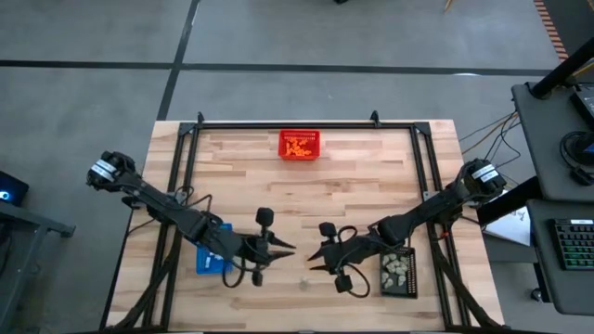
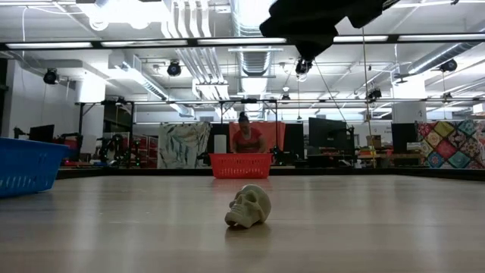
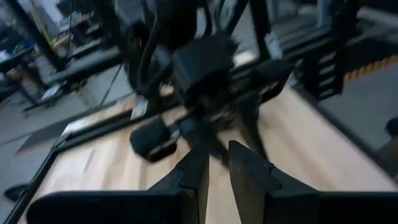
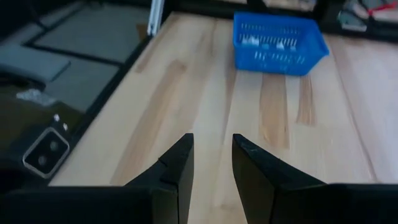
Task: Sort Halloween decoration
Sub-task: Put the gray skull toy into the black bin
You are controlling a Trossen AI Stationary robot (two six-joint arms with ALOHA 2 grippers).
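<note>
A small pale grey-beige plastic skull trinket [image 2: 248,206] lies alone on the bare wood, tipped on its side in the low view. In the high view it is only a faint speck [image 1: 303,281] near the table's six-o'clock edge, between the two grippers. It looks light, hard and rounded, so it would probably skid or roll if nudged. The best hold is likely across its broad cranium, with the fingers coming straight down on either side; the narrower jaw end offers less to pinch.

The left gripper [image 1: 286,247] hangs just at ten o'clock of the skull. Its own wrist view shows the fingers [image 3: 198,177] close together with a narrow slit between them, and nothing can be seen in that slit. The right gripper [image 1: 316,260], just at two o'clock of the skull, faces the left one. Its fingers [image 4: 177,165] stand apart by a modest gap, with bare wood showing through, so it carries nothing.

Further out, a blue slotted plastic tray [image 1: 212,261] sits under the left arm at nine o'clock. White pieces show through its slots in the right wrist view. A black rectangular tray [image 1: 397,272] at three o'clock holds several beige pieces. A red mesh basket [image 1: 299,145] of bright orange trinkets stands at twelve o'clock, at the far edge of the pale wooden table [image 1: 371,186].
</note>
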